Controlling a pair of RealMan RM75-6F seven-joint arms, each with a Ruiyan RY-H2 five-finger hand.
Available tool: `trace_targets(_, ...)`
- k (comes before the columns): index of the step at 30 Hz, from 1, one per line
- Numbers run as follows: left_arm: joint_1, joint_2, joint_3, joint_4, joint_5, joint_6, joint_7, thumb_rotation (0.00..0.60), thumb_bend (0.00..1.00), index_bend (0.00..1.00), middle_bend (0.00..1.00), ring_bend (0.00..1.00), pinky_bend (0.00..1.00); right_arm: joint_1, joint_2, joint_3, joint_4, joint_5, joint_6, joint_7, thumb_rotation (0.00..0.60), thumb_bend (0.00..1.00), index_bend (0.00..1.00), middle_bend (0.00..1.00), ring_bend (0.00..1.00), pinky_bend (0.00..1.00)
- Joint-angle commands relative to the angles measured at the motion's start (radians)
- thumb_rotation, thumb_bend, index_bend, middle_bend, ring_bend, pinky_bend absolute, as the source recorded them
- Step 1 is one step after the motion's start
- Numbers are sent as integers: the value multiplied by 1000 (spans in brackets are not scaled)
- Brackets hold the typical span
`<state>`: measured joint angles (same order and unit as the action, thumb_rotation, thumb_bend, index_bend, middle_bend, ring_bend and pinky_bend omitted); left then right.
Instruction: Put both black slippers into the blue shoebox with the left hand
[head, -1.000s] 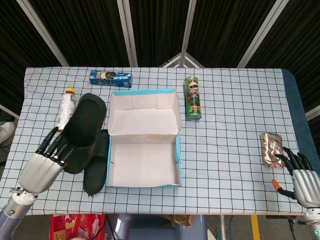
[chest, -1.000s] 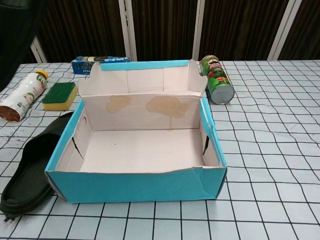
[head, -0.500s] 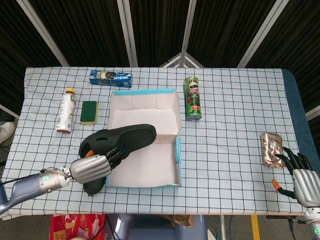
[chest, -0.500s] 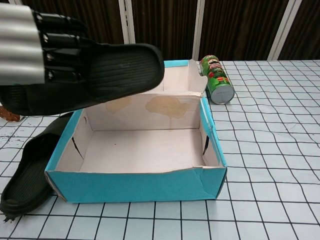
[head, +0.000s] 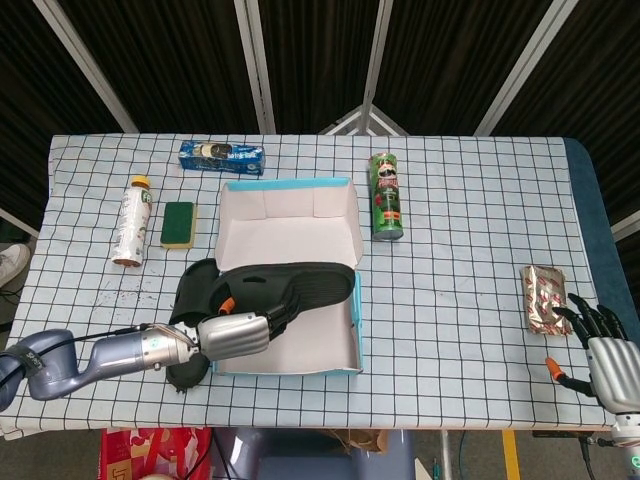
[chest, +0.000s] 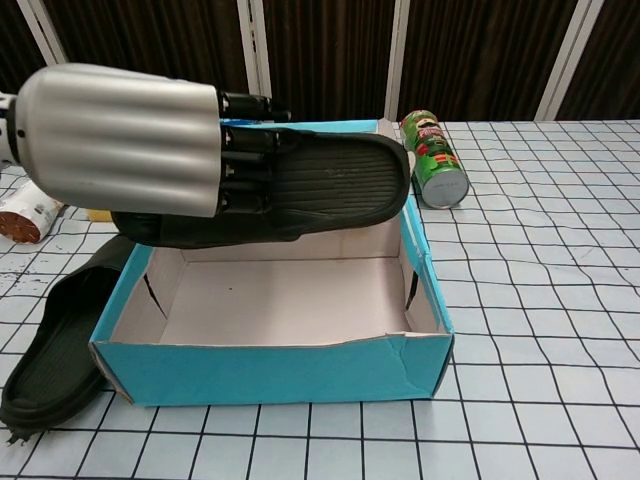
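Observation:
My left hand (head: 232, 333) (chest: 130, 140) grips one black slipper (head: 300, 284) (chest: 320, 185) and holds it flat over the open blue shoebox (head: 355, 330) (chest: 280, 370), heel pointing right, above the box floor. The other black slipper (head: 190, 290) (chest: 50, 350) lies on the table against the box's left wall, partly hidden by my arm in the head view. My right hand (head: 605, 350) rests at the table's front right corner, fingers apart, holding nothing.
A green chips can (head: 386, 196) (chest: 434, 160) lies right of the box lid. A white bottle (head: 130, 220) and a green sponge (head: 179, 223) sit at the left, a blue packet (head: 222, 156) at the back, a foil snack pack (head: 543, 298) near my right hand.
My left hand has carried the slipper further right and lower, so it now hangs over the middle of the box. The right hand has not moved.

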<state>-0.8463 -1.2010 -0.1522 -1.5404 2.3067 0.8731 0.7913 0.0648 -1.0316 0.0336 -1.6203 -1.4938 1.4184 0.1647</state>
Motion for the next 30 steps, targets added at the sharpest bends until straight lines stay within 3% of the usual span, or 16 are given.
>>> trace_targets(1,-8,-18,17,20,-5,-8,9,600,452,524,545,169,203,1,0,0,1,0,-2,1,600,306,212,97,159,87)
trace_targets(11,-47,-82,52,101,-27,7,-12,600,452,528,545,169,204,6,-3,0,-2,6,-13,-15,600,306,212,97,159,87)
trace_targets(30,-131,-211,125,343,-18,179,-130,600,452,534,545,169,204,10,-5,1,-7,18,-25,-31,600,306,212,97,158,87)
